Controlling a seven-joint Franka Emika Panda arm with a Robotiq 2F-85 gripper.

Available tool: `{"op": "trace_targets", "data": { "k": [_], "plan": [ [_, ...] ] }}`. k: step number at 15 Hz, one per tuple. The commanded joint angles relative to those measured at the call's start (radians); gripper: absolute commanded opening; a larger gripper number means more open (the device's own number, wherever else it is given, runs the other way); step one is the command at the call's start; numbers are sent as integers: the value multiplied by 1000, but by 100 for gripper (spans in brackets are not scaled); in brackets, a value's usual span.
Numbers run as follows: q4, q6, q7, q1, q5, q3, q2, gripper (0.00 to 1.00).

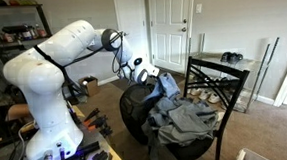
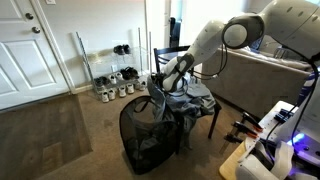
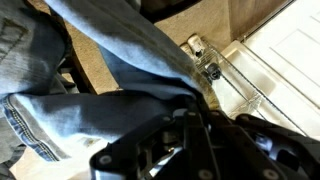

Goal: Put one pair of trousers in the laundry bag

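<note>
Holds trousers (image 1: pixel 169 86) at the laundry bag (image 2: pixel 140 138).
Clamps the tool (image 2: pixel 163 80) closed onto the blue denim, with cloth hanging down to the rim of the black mesh bag in both exterior views. Fills most of the wrist view with denim draped across the tool. Shows other clothes (image 1: pixel 191 119) heaped on the dark-framed surface (image 1: pixel 221 67) just beside the bag.

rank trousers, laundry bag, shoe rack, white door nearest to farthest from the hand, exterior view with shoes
1. trousers, gripped in the hand
2. laundry bag, just below
3. shoe rack, against wall
4. white door, past rack
</note>
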Motion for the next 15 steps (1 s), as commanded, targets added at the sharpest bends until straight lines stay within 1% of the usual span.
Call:
{"op": "trace_targets", "data": {
  "k": [1,3,7,8,12,15],
  "plan": [
    [-183,0,-157,-31,53,77,-152,1],
    [-245,0,-219,-62,50,132,-202,1],
    [-408,-16,-340,-187,-7,309,-295,1],
    [-441,-34,-362,-204,-7,334,-313,1],
    [-537,-120,-412,-213,15,362,-378,1],
    [-546,-217,-449,-216,6,378,-396,1]
  ]
}}
